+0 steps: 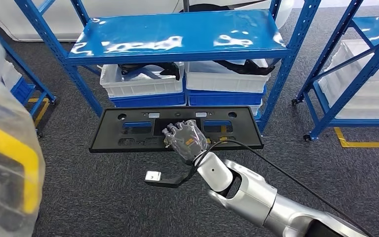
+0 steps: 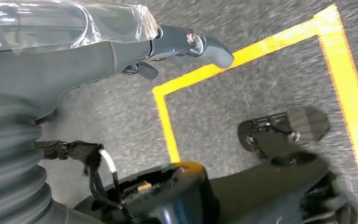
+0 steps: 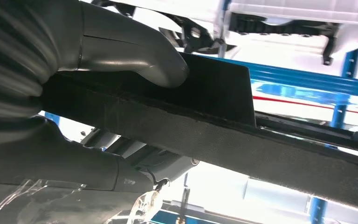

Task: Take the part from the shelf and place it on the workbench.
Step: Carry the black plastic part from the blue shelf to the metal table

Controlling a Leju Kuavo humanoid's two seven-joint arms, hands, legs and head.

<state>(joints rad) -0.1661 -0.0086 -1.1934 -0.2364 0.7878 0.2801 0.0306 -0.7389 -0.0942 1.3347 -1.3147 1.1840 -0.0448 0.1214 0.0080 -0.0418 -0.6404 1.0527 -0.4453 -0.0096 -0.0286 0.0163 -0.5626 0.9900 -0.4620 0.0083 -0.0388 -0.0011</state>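
Observation:
The part is a long flat black plastic panel with several cut-outs, held level above the grey carpet in front of the blue shelf. My right hand grips its near edge around the middle. In the right wrist view the thumb presses on one face of the panel and the fingers lie against the other. My left hand hangs at my side over the floor, fingers loosely curled with nothing in them.
White and blue bins with dark parts sit on the shelf's lower level. A second blue rack stands at the right. Yellow floor tape runs nearby. A black cable trails over my right arm.

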